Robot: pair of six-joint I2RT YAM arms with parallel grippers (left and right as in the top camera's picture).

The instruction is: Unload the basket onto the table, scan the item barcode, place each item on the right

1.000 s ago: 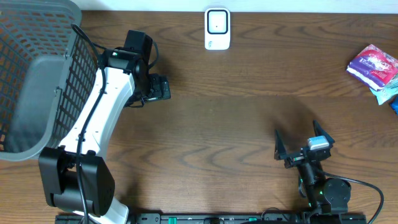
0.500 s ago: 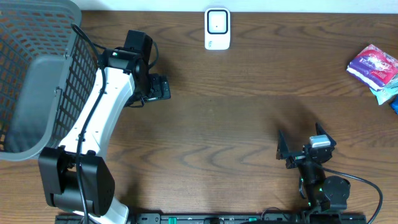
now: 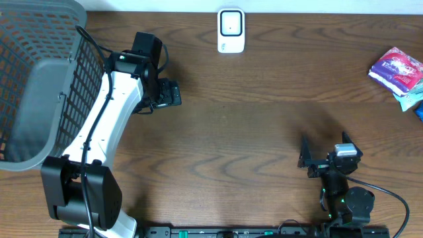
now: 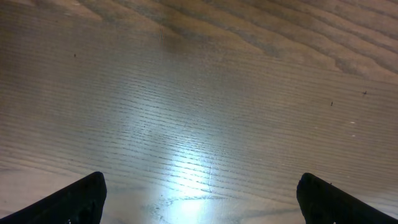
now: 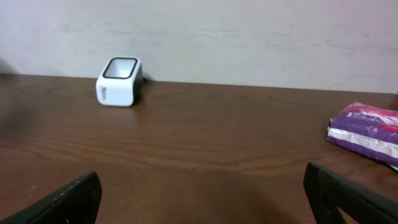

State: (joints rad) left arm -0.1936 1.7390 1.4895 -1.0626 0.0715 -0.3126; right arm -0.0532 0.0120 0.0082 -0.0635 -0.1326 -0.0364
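Where the bench (image 3: 264, 112) reaches its far right corner, a purple packet (image 3: 396, 69) lies flat, with a blue item (image 3: 413, 99) just beside it on the near side. A white scanner (image 3: 230, 30) stands at the far edge, centre, well apart from the packet. The right tool (image 3: 324, 147) sits near the front right, jaws spread wide, grasping nothing. The left tool (image 3: 170, 93), also spread wide and empty, hangs over bare wood left of centre, beside a grey basket (image 3: 39, 79) at the far left.

Grey basket (image 3: 26, 39), wooden table (image 3: 251, 132)
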